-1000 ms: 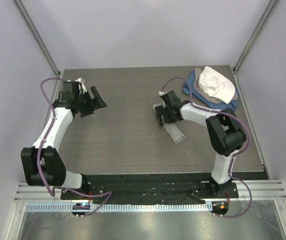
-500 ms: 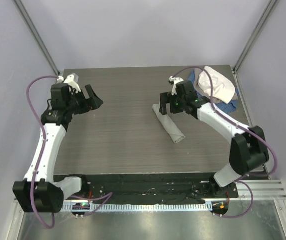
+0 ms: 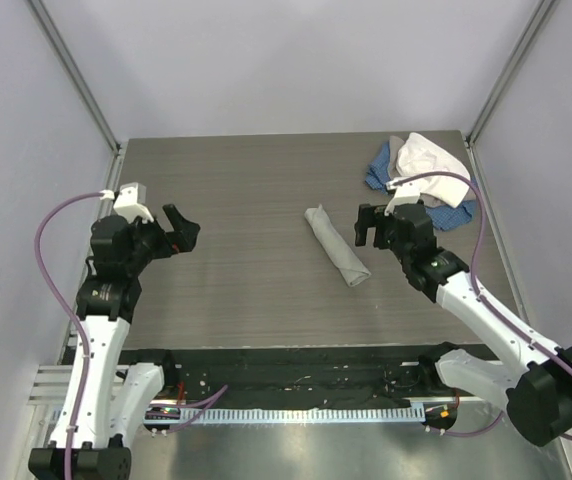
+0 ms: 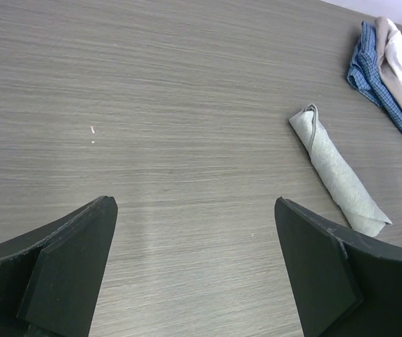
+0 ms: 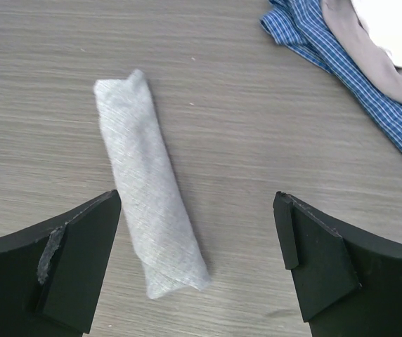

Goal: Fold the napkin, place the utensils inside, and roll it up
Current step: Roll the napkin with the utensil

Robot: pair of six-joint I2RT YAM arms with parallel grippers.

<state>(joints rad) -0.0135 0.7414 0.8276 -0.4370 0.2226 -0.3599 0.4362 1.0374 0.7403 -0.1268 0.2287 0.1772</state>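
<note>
Lying rolled just right of the surface's (image 3: 246, 190) centre, the napkin (image 3: 337, 245) rests free; left gripper (image 3: 181, 230) and right gripper (image 3: 369, 224) both stand wide and empty. Unpinned, the roll may spring loose, or the nearby right gripper could nudge it.

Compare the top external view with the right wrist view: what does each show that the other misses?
Only the top external view shows the left gripper, open over the table, well left of the napkin. Only the right wrist view shows the napkin's weave and the blue cloth's check pattern clearly. Both show the napkin lying rolled, apart from the heaped cloths, and the right gripper open, holding nothing.
</note>
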